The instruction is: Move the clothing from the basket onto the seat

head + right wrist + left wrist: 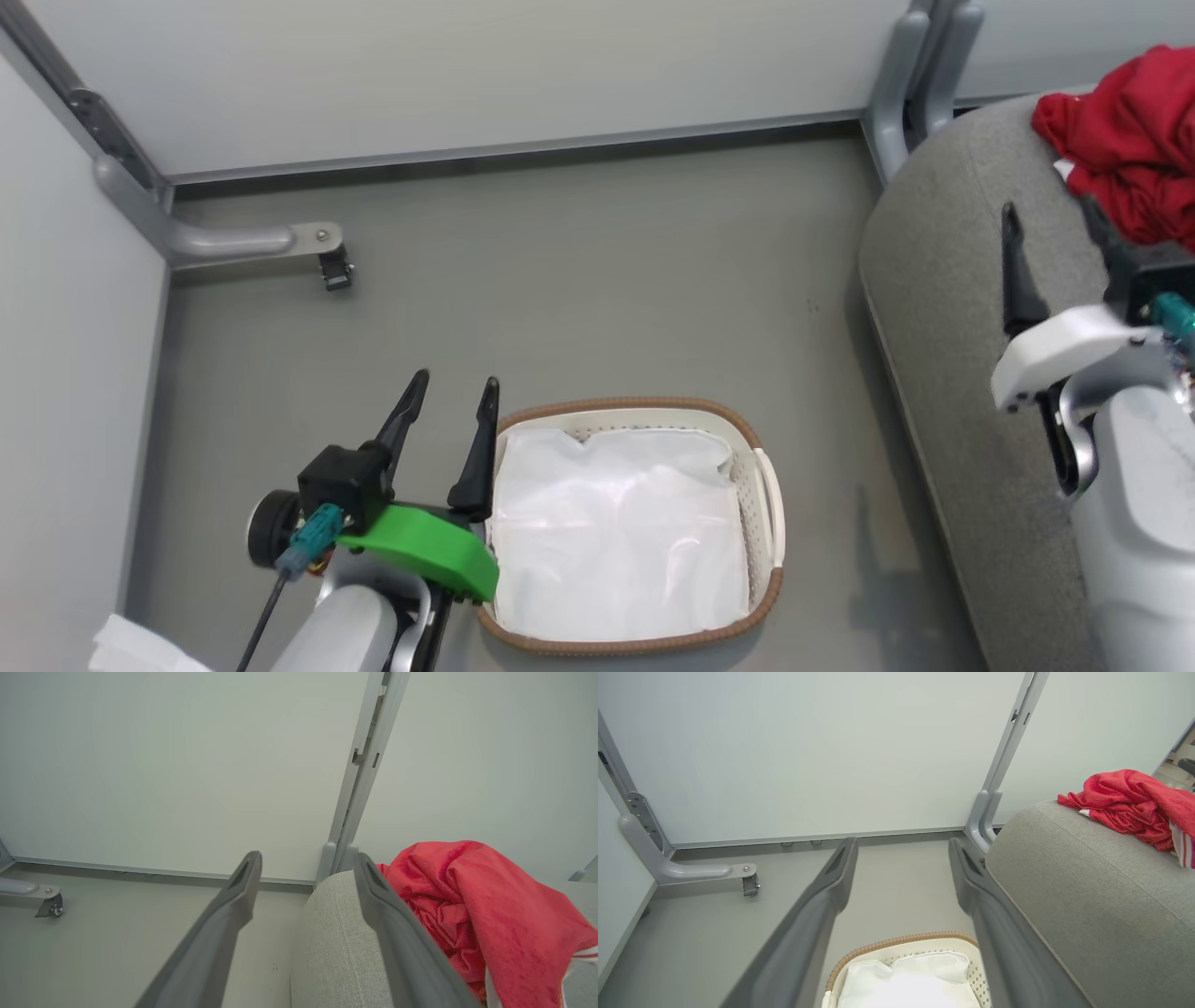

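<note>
Left gripper [457, 378]: hangs high over the floor [579, 280], just beside the basket's [644, 403] left rim, forearm rising from the bottom edge, fingers pointing forward toward the wall [467, 75]. Stands parted, with nothing between the jaws.

Basket: sits on the floor, lined with a white liner [616, 532].

Right gripper [1050, 205]: reaches out over the seat's [943, 308] rounded left edge, pale forearm coming in from the lower right, fingers pointing forward. Stands spread as well, empty, one finger close beside the clothing [1130, 131].

Clothing: lies bunched in a red heap on top of the seat, toward its far edge, well apart from the basket.
</note>
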`<state>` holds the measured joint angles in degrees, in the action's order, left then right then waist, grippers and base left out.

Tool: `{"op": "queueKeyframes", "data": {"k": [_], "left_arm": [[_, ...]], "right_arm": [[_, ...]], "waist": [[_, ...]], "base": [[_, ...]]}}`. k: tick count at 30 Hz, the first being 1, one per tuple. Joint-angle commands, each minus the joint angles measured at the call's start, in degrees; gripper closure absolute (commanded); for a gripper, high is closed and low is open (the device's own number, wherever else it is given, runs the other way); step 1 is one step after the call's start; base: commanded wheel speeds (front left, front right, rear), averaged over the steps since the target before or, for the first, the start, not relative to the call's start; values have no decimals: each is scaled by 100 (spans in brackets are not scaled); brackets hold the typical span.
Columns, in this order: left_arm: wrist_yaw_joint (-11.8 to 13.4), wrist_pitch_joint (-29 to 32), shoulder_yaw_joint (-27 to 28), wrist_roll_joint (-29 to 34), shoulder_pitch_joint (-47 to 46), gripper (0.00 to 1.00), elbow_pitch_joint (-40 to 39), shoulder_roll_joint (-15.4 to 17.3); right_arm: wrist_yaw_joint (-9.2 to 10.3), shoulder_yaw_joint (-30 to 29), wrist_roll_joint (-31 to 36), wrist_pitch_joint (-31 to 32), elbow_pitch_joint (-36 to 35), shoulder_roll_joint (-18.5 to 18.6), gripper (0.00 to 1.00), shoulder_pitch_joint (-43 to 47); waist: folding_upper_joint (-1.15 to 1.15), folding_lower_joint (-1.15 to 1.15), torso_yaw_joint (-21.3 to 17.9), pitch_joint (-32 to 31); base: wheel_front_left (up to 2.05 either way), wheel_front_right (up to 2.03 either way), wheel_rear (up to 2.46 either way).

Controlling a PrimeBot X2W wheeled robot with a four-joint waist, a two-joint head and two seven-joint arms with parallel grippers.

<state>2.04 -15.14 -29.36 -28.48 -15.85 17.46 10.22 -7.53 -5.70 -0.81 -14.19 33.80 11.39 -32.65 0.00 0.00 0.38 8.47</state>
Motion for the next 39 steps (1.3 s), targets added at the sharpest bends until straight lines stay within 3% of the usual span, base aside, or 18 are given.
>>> {"op": "queueKeyframes", "data": {"k": [1,5,11,23,39], "left_arm": [[-1,1,151,52,228,0,-6,-11],[100,1,588,196,640,0,-131,-106],[184,1,1122,442,1192,0,-319,-230],[44,0,1815,749,1985,0,-576,-365],[-259,0,2144,995,1932,0,-460,-604]], "right_arm": [[8,-49,53,-57,-131,-123,0,314],[8,-14,175,-94,-488,-526,0,938],[8,186,138,-105,-1217,-810,0,1901],[8,543,-646,-107,-2123,-835,0,3040],[8,664,-714,-108,-2178,-838,0,3147]], "waist": [[0,0,354,-337],[0,0,526,-471],[0,0,683,-622],[0,0,612,-736],[0,0,483,-703]], "base": [[0,0,0],[0,0,0],[0,0,0],[0,0,0],[0,0,0]]}}
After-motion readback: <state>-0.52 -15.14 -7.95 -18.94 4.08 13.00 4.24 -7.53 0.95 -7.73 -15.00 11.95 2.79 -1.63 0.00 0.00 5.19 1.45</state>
